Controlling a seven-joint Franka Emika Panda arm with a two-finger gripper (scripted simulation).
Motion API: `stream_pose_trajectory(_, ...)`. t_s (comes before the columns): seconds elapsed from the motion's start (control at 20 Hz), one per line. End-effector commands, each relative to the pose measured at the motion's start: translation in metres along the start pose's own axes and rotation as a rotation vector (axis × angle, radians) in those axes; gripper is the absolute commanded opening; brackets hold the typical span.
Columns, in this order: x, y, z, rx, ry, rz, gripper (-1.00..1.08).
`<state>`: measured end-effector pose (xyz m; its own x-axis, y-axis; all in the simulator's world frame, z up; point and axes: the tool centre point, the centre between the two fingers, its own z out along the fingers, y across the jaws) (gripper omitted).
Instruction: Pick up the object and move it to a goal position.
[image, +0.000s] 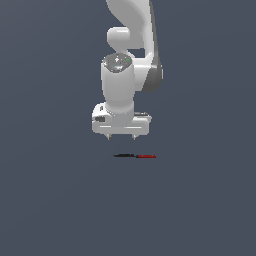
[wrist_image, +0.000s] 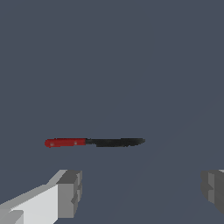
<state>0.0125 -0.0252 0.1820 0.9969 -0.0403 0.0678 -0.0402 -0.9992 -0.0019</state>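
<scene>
The tool (image: 121, 138) hangs with its two fingers (image: 109, 137) spread wide apart. It holds nothing. Just under it, and a little toward the exterior view's right, lies the object (image: 135, 156). It does not touch the tool.

The object looks like a small knife, flat on the grey counter (image: 50, 200). It is very thin, so it is probably light and stiff. It sits so low that the fingers may slide over it. The best place to grab looks like the middle, where red meets black.

Its long side runs straight across the exterior view. The black end (image: 124, 156) points to that view's left and the red end (image: 146, 157) to its right.
</scene>
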Motion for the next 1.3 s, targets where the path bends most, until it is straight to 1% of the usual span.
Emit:
stream_pose_trajectory(0.0,0.0,0.0,0.0,0.0,0.0,0.0,1.0)
stream_pose_trajectory(0.45,-0.002,0.011,0.002,-0.018,-0.012,-0.04,1.0)
stream_pose_trajectory(0.7,-0.002,0.011,0.002,-0.019,-0.012,-0.044,1.0)
stream_pose_trajectory(0.95,-0.002,0.009,0.004,-0.017,-0.013,-0.015,1.0)
stream_pose_trajectory(1.25,-0.002,0.006,0.01,-0.014,-0.017,0.062,1.0)
